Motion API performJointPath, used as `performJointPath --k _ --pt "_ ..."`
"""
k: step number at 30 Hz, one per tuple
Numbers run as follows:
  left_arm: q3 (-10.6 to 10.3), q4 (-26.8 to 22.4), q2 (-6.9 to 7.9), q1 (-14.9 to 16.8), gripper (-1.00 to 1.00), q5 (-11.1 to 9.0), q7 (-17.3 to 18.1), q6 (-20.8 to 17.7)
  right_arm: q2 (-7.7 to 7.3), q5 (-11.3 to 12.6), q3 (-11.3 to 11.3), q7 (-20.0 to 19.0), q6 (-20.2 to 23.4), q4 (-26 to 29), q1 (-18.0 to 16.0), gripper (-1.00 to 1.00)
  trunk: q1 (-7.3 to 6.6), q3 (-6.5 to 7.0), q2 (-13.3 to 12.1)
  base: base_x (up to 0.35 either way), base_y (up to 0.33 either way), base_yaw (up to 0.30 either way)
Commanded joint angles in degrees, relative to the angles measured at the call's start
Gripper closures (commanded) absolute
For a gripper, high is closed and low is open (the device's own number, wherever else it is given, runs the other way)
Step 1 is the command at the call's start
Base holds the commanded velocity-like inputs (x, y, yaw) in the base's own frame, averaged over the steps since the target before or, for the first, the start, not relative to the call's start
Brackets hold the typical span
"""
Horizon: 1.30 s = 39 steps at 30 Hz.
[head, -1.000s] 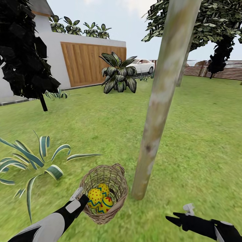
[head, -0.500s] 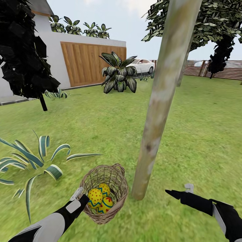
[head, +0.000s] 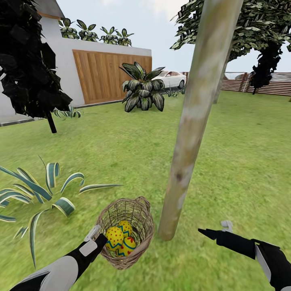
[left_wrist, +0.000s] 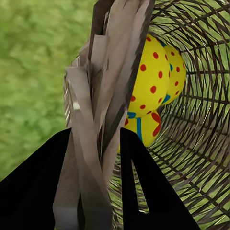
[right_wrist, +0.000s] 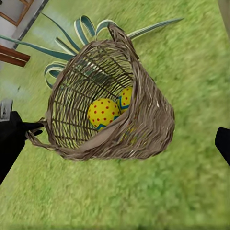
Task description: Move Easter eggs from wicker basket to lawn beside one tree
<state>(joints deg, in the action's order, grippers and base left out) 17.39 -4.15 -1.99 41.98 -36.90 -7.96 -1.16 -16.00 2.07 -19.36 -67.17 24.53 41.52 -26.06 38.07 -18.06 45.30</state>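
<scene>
Three eggs (head: 120, 238) lay in the tilted basket (head: 142, 220) beside the tree (head: 190, 133); the left gripper (head: 95, 236) clenched its rim, so the spread-open right gripper (head: 213, 229) needed a slow, straight reach inside.

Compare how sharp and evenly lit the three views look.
Head view: even daylight, no hard shadows, lawn sharp. Left wrist view: the wicker basket rim looms close and smeared; the grass behind is blurred. Right wrist view: the weave is crisp and the grass softer.
</scene>
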Motion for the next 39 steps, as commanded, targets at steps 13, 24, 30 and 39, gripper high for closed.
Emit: performJointPath --k 13,24,30,39 --pt "0.54 -0.07 -0.04 0.03 1.00 0.16 -0.22 -0.12 0.00 0.04 0.02 0.02 0.52 -0.21 -0.04 -1.00 2.87 -2.41 5.29 0.000 0.000 0.000" --pt "0.54 0.02 -0.04 0.03 1.00 0.16 -0.22 -0.07 0.00 0.12 0.11 0.11 0.43 -0.24 -0.04 -1.00 5.28 -4.38 9.70 0.000 0.000 0.000" --pt "0.54 0.02 -0.04 0.03 1.00 0.16 -0.22 -0.07 0.00 0.04 0.11 0.11 0.43 -0.22 -0.04 -1.00 6.60 -5.46 12.11 0.000 0.000 0.000" --pt "0.54 0.02 -0.04 0.03 1.00 0.16 -0.22 -0.07 0.09 0.04 0.11 0.11 0.35 -0.21 -0.04 -1.00 8.58 -7.08 15.72 0.000 0.000 0.000"
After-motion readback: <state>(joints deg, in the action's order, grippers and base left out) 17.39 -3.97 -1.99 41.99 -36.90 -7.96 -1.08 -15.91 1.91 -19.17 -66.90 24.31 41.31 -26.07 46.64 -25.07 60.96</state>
